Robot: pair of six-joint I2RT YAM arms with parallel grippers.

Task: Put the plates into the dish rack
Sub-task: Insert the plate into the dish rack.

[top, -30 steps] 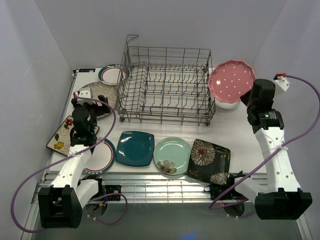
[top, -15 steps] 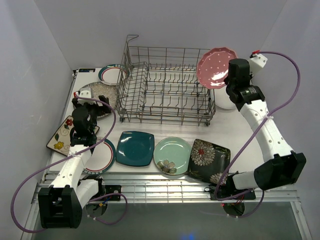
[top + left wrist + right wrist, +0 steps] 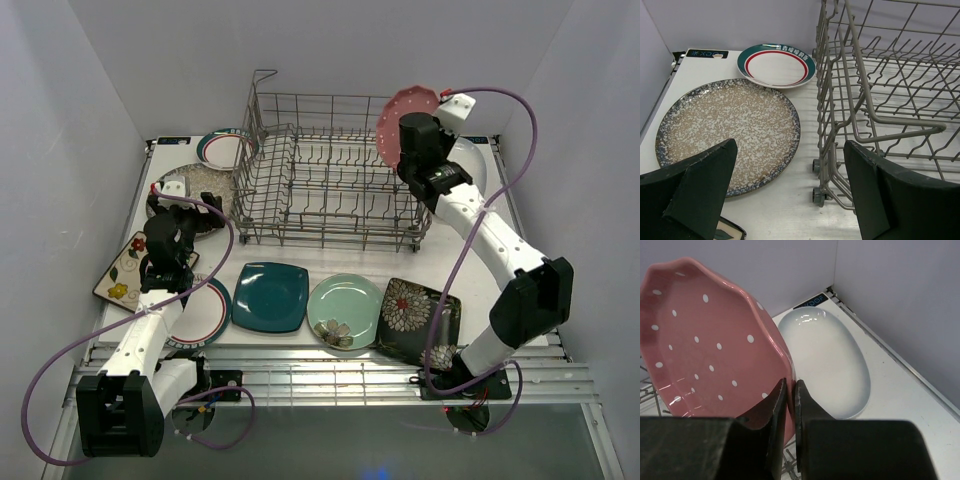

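My right gripper [image 3: 790, 387] is shut on the rim of a pink scalloped plate [image 3: 710, 345], which stands nearly on edge above the right end of the grey wire dish rack [image 3: 330, 175]. In the top view the pink plate [image 3: 397, 118] shows just left of the right wrist. A white oval plate [image 3: 827, 360] lies on the table to its right. My left gripper [image 3: 790, 145] hangs open and empty over the table between a speckled plate [image 3: 725, 130] and the rack's left wall [image 3: 840, 100]. No plate stands in the rack.
A green-and-red-rimmed plate [image 3: 222, 148] lies at the back left, another [image 3: 205, 315] beside the left arm. Along the front lie a cream flowered square [image 3: 120, 270], a teal square [image 3: 270, 296], a mint round [image 3: 345, 310] and a black floral square [image 3: 418, 320].
The right arm has carried the pink plate leftward from above the white oval plate to over the rack's right end, tipping it more upright. The left arm has not moved.
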